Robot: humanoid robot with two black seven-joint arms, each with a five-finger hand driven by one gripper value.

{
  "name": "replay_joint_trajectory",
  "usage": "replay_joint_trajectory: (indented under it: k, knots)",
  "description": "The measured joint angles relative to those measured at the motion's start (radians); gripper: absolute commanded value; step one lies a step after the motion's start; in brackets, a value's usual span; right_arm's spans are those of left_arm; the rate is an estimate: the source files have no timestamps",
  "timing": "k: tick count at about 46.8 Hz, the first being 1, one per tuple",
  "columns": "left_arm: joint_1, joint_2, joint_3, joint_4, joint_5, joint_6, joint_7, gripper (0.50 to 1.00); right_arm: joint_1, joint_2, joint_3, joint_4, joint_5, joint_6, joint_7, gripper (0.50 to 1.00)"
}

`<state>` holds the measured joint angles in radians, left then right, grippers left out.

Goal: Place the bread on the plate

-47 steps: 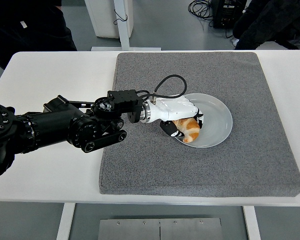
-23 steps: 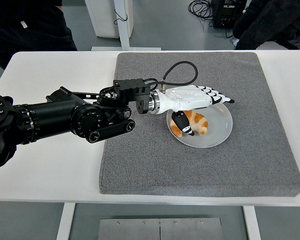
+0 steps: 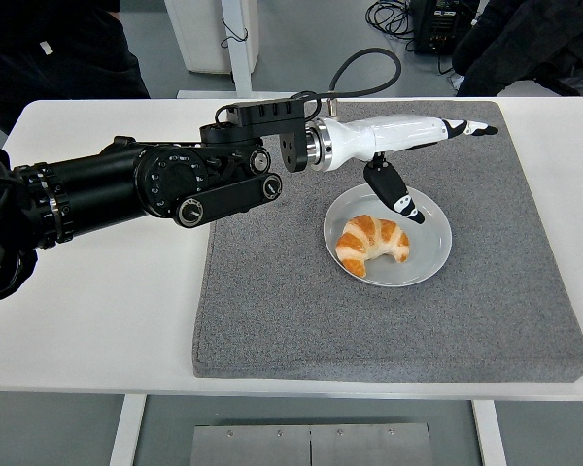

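- golden-brown croissant bread [image 3: 371,245] sits on the round grey plate [image 3: 432,248], toward the grey felt mat's [image 3: 272,320] middle
- white left hand [image 3: 423,155] hovers above, fingers spread, holding nothing

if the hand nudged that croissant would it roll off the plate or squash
The croissant probably wouldn't roll: its curved crescent lies flat inside the plate, whose raised rim should catch it. It looks puffy and flaky, so likely light and easily dented. The left hand is open above it.

Bread [image 3: 372,245] lying on plate [image 3: 429,254], plate sitting on mat [image 3: 486,320] near centre, left hand [image 3: 418,155] hovering at plate's twelve o'clock
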<state>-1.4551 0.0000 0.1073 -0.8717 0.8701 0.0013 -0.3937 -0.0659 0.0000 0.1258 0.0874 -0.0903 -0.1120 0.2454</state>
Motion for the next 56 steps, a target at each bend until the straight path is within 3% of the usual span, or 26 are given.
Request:
replay_joint_trajectory:
  k: [11,15,33,43,56]
  knots:
    - [0.014,0.015,-0.059,0.028,-0.152,-0.025,-0.006,0.996,0.000,0.000,0.000,0.000,0.000,0.000,0.000,1.000]
    - [0.028,0.024,-0.065,0.070,-0.202,-0.026,-0.041,0.996,0.000,0.000,0.000,0.000,0.000,0.000,0.000,1.000]
    - [0.125,0.000,-0.152,0.432,-0.465,-0.085,-0.092,0.996,0.000,0.000,0.000,0.000,0.000,0.000,0.000,1.000]
    - [0.165,0.000,-0.208,0.619,-0.602,-0.105,-0.089,0.996,0.000,0.000,0.000,0.000,0.000,0.000,0.000,1.000]
    - [0.216,0.000,-0.254,0.640,-0.740,-0.106,-0.083,0.995,0.000,0.000,0.000,0.000,0.000,0.000,0.000,1.000]
